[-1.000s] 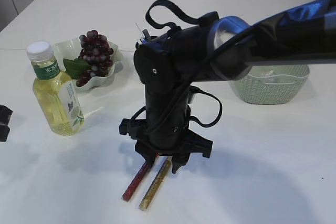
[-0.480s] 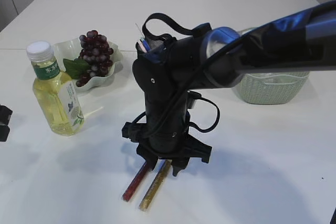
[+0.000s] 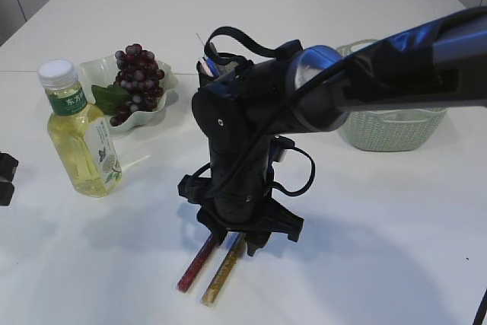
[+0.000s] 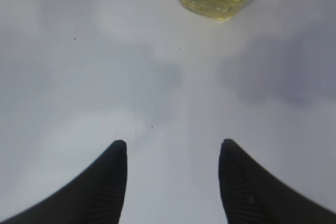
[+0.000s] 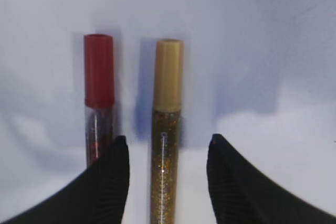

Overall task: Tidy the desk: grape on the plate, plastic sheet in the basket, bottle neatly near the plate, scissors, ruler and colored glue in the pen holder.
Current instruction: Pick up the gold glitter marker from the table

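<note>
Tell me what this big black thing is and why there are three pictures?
It's a robot with two arms, and each arm ends in a gripper, a claw with two fingers. One picture is taken from in front of the table. The other two come from small cameras on the robot's wrists, so you look along its fingers.

In the front view, the right gripper hangs low over two glitter glue sticks, a red glue stick and a gold glue stick. Its wrist camera shows the gold one lying between the open fingers, not squeezed yet. The left gripper is open too and holds nothing; ahead of it stands the bottle of yellow drink.

Also on the table: grapes on a plate, a pen holder behind the arm, and a green basket.
</note>
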Motion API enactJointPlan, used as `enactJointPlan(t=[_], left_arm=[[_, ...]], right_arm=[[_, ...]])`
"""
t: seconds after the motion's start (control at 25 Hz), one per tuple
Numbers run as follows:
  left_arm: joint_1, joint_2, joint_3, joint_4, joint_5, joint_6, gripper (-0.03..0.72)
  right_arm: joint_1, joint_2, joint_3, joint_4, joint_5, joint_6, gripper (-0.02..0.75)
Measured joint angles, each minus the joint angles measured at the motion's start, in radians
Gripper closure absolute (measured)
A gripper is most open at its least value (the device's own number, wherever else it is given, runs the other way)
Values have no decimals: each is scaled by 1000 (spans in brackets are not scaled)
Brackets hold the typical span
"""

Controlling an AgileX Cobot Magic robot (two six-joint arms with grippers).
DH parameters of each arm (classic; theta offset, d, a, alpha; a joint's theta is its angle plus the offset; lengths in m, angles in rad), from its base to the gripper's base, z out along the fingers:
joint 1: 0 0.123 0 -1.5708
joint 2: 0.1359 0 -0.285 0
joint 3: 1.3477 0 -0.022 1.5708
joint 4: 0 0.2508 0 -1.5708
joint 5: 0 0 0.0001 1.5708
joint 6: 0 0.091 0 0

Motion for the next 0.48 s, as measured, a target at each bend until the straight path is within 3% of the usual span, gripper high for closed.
enactJointPlan(t=[0.48], left_arm=[[0, 0, 0, -4, 0, 2, 292]], right_arm=[[0, 21, 0, -15, -6, 25, 352]])
